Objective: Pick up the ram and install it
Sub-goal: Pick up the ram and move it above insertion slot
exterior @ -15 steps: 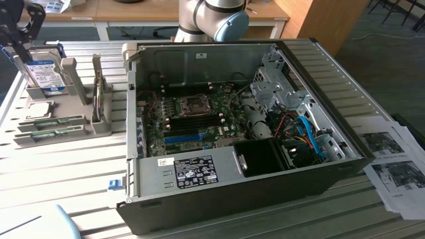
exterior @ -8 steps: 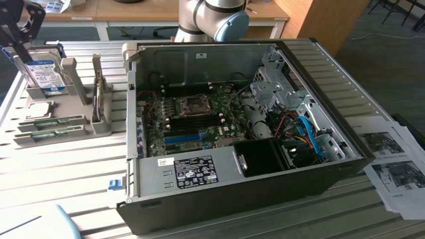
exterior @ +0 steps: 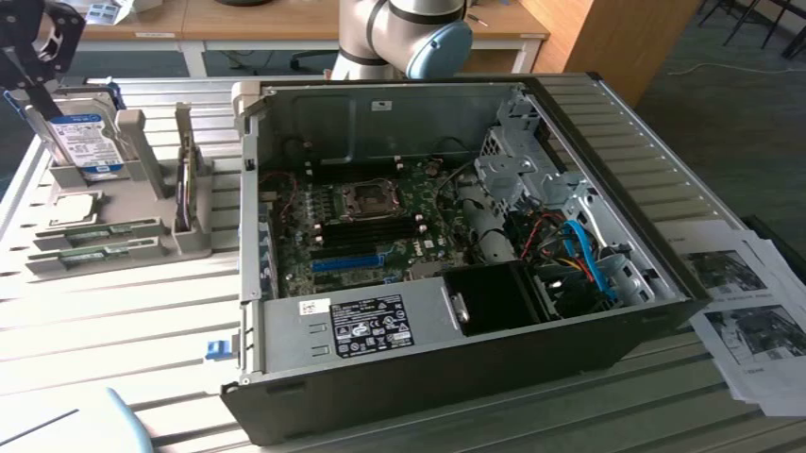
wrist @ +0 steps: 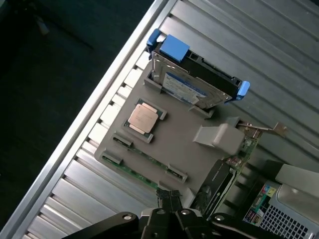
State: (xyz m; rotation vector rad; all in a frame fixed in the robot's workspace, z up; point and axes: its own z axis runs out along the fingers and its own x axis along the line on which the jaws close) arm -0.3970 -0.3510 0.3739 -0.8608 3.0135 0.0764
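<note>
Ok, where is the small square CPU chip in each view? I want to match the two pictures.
Exterior view: the CPU chip lies flat on the grey holder at the exterior view's left, nearer the camera than the upright hard drive.
Wrist view: the CPU chip sits in the grey holder, next to the hard drive.
Shared landmark: the hard drive's blue label.

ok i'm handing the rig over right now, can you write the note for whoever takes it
Gripper: shut, holding nothing, above the grey parts holder, which sits beside the open PC case.
Ram: lying in its slot at the holder's edge, near the CPU chip and the upright hard drive.
Done: nothing that shows; the ram is not picked up.
Left: the pickup and the install into the motherboard, whose memory slots look empty.
</note>
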